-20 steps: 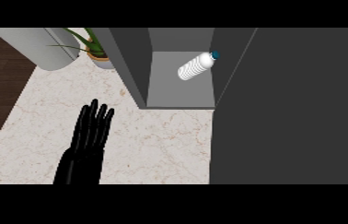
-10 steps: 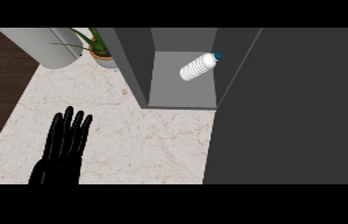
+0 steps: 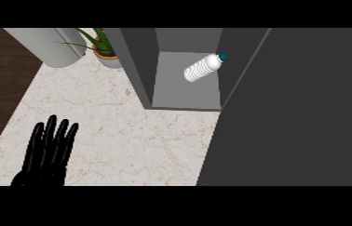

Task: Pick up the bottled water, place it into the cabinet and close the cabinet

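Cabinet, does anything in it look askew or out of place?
Yes. The water bottle in the cabinet is tilted rather than upright, its blue cap toward the cabinet's right side. The cabinet is not yet closed. The left robot hand is open at the lower left.

The bottled water (image 3: pixel 203 68) lies tilted inside the open cabinet (image 3: pixel 182 92). The left robot hand (image 3: pixel 44 160) hovers with straight fingers over the marble bench (image 3: pixel 138 136), well apart from it.
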